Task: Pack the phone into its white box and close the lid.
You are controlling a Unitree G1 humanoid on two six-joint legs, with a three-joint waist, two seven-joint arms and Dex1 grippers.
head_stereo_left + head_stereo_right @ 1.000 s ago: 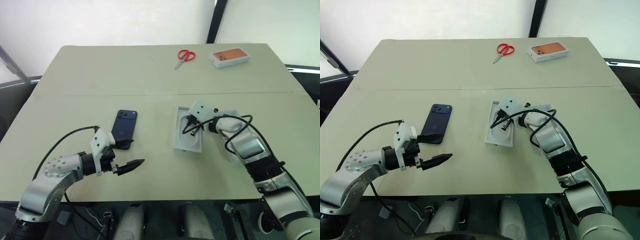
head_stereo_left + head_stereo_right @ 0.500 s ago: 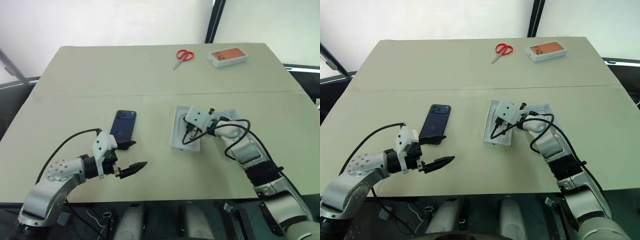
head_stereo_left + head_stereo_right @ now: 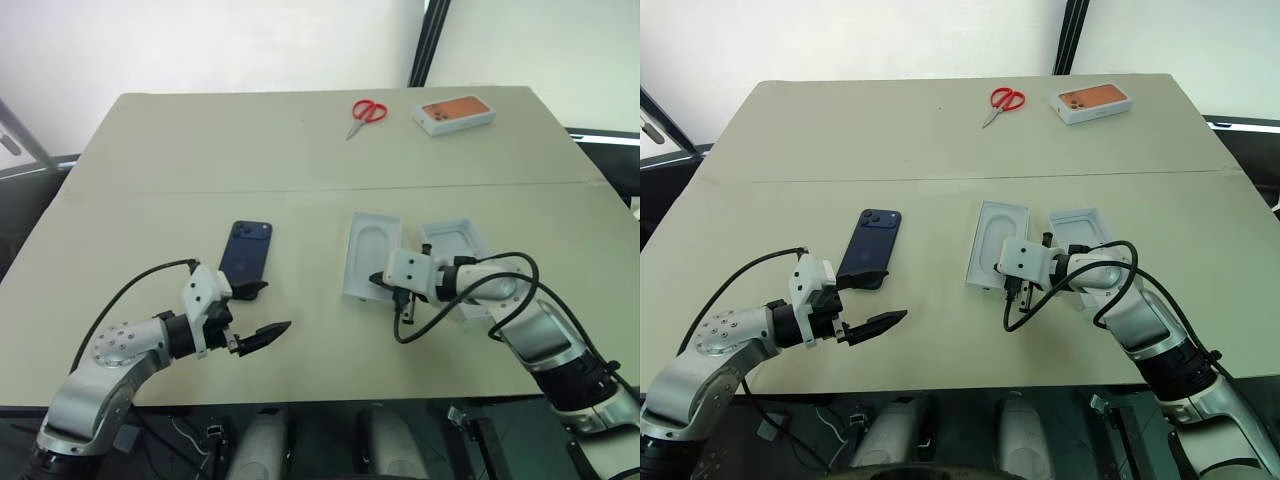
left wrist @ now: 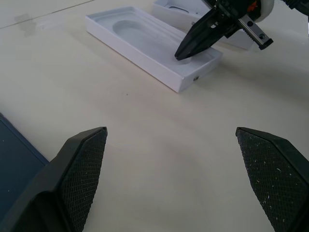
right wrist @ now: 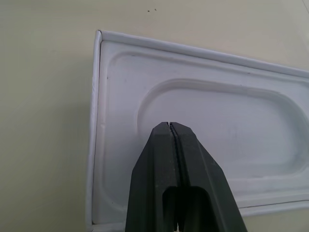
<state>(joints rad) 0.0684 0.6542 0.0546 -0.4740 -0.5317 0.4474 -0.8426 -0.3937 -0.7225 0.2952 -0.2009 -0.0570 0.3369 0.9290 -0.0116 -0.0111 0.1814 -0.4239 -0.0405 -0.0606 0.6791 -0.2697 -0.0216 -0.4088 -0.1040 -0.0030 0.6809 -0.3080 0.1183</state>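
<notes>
i've got the left gripper (image 3: 258, 315) hanging over bare table (image 3: 300, 150) with its fingers spread wide, just short of the phone's near end, holding nothing. the phone (image 3: 248, 251) lies flat, camera bump away from me, well apart from the white box (image 3: 371, 255). the right gripper (image 4: 186, 50) has its fingers pressed together, empty, its tip at the box's near end.

my worry is the box. it has a moulded recess inside, and if that is a loose insert, the closed tip poking at it could tilt it or shove the whole light tray across the table. i also can't tell whether the second white piece (image 3: 457, 246) beside the box is the lid or another tray; picking wrong would cost me. the phone is thin and flat on the table, so the left fingers may skid it rather than get under an edge.

the right wrist view gives me the recess and rim up close; the head views instead give the layout, with the scissors (image 3: 367, 113) and the box with the orange phone picture (image 3: 457, 113) at the far edge. the left wrist view shows the right tip over the box's end
</notes>
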